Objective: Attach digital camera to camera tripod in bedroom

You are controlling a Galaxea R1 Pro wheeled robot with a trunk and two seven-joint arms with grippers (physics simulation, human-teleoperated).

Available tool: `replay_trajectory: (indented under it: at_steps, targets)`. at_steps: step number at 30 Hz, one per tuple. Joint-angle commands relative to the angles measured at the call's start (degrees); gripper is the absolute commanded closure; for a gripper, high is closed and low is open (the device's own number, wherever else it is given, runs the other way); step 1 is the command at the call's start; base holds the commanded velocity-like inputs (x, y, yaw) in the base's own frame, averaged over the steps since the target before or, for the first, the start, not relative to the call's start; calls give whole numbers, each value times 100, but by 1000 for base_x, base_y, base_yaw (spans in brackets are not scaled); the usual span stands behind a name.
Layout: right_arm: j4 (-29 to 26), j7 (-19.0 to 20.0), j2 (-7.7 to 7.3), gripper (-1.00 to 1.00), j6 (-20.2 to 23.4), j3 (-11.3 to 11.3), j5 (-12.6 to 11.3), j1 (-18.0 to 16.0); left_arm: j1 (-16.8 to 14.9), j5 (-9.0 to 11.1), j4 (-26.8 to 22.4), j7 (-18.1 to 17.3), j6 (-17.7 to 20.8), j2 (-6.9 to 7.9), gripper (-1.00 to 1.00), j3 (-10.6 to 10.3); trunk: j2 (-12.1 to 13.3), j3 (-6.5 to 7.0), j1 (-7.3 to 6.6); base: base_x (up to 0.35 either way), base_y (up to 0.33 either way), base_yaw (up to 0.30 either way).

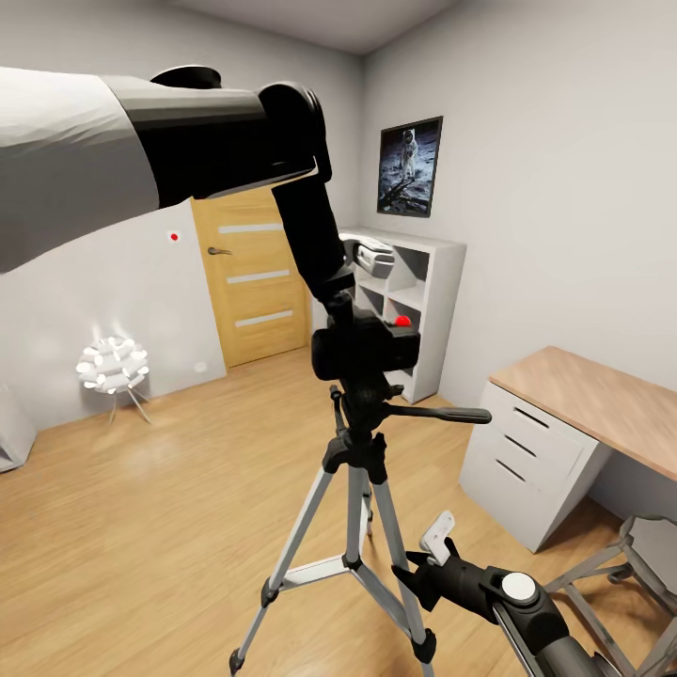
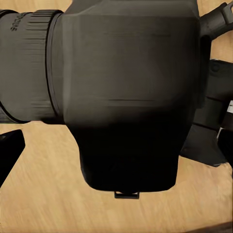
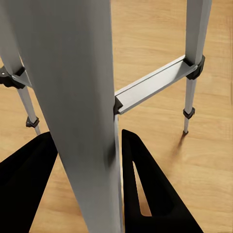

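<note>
Overhead, the left arm reaches down to the digital camera [image 1: 365, 346], which sits on the head of the camera tripod [image 1: 362, 508] mid-bedroom; whether the left pincer [image 1: 340, 303] clamps it I cannot tell. Lettering on the lens [image 2: 26, 65] is too blurred to read. The right pincer [image 3: 82, 189] is closed on a silver tripod leg [image 3: 73, 97].

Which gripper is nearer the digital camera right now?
Left. The left gripper is right at the top of the digital camera, which sits over the camera tripod head. The right gripper is far lower, its fingers either side of a tripod leg.
</note>
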Motion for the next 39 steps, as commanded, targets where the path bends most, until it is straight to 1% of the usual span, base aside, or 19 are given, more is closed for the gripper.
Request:
replay_trajectory:
  at_steps: [1, 16, 20, 22, 24, 28, 32, 36, 39]
  targets:
    - [95, 10, -3, 100, -50, 2, 215, -4, -12, 10, 4, -34, 60, -4, -100, -24, -8, -12, 3, 0, 0, 0]
    - [94, 11, -3, 100, -50, 2, 216, -4, -12, 11, -4, -34, 60, 7, -100, -21, -8, -12, 3, 0, 0, 0]
    - [94, 11, -3, 100, -50, 2, 214, -4, -17, -6, -37, -24, 60, 66, -100, -2, -8, -12, 3, 0, 0, 0]
    - [94, 11, -5, 100, -50, 1, 213, -4, -28, -34, -52, -9, 60, 128, -100, 6, -8, -12, 3, 0, 0, 0]
    - [94, 14, -4, 100, -50, 1, 215, -4, -44, -56, -72, 9, 60, 222, -100, 11, -8, -12, 3, 0, 0, 0]
    - [94, 23, -8, 100, -55, 2, 212, -4, -66, -92, -181, 51, 60, 470, -100, 18, -8, -12, 3, 0, 0, 0]
    - [94, 26, -10, 100, -57, 2, 212, -4, -115, -101, -362, 208, 60, 802, -100, 45, -8, -12, 3, 0, 0, 0]
    - [94, 29, -11, 100, -58, 2, 212, -4, -153, -110, -565, 353, 60, 1192, -100, 193, -8, -12, 3, 0, 0, 0]
    - [94, 33, -11, 100, -58, 2, 212, -4, -164, -111, -728, 629, 60, 1452, -100, 391, -8, -12, 3, 0, 0, 0]
